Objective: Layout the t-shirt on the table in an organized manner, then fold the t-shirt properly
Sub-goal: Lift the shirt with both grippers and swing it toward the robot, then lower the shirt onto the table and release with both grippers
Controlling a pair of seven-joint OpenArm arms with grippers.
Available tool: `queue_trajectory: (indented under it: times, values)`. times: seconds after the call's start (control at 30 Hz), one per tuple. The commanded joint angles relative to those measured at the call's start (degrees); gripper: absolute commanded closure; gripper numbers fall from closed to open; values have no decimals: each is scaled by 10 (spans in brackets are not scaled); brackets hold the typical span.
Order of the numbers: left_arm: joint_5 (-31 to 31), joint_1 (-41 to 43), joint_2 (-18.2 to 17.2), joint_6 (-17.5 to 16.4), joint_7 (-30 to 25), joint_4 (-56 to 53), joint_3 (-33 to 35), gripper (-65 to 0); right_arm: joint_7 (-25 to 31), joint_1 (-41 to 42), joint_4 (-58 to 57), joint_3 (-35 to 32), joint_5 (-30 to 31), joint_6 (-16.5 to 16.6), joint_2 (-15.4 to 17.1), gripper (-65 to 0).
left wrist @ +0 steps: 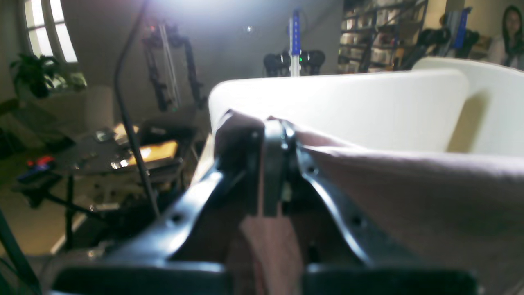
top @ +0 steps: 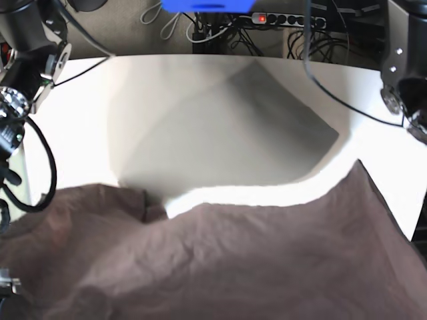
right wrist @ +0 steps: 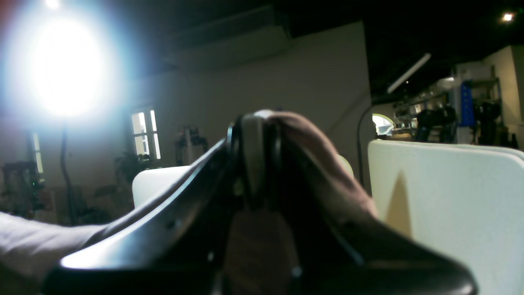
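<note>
The mauve t-shirt (top: pixel 233 260) hangs raised close to the base camera and fills the lower half of that view, its top edge sagging in the middle. The white table (top: pixel 220 100) lies behind it with the shirt's shadow on it. In the left wrist view my left gripper (left wrist: pixel 264 127) is shut on a fold of the t-shirt (left wrist: pixel 409 192), which stretches away to the right. In the right wrist view my right gripper (right wrist: pixel 258 123) is shut on the t-shirt (right wrist: pixel 319 147), which drapes over one finger. Neither gripper shows in the base view.
My arms show at the base view's edges, left (top: pixel 27 40) and right (top: pixel 407 60). A power strip (top: pixel 287 19) and cables lie beyond the far edge. A dark side table (left wrist: pixel 114 151) and a person (left wrist: pixel 511 32) are off to the sides.
</note>
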Motion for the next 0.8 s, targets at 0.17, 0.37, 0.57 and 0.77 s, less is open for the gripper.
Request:
queue_trajectory:
  times: [0.17, 0.37, 0.57, 0.77]
  values:
    - [29, 35, 66, 1, -20, -1, 3, -1, 18, 36, -22, -1, 7, -1, 10, 0]
    - [80, 19, 111, 1, -22, -45, 3, -1, 22, 71, -127, -1, 7, -1, 10, 0]
    - [85, 6, 99, 1, -23, -41, 3, -1, 22, 70, -118, -1, 8, -1, 42, 0]
    - [104, 1, 107, 1, -24, -72, 3, -1, 19, 69, -122, -3, 8, -1, 52, 0]
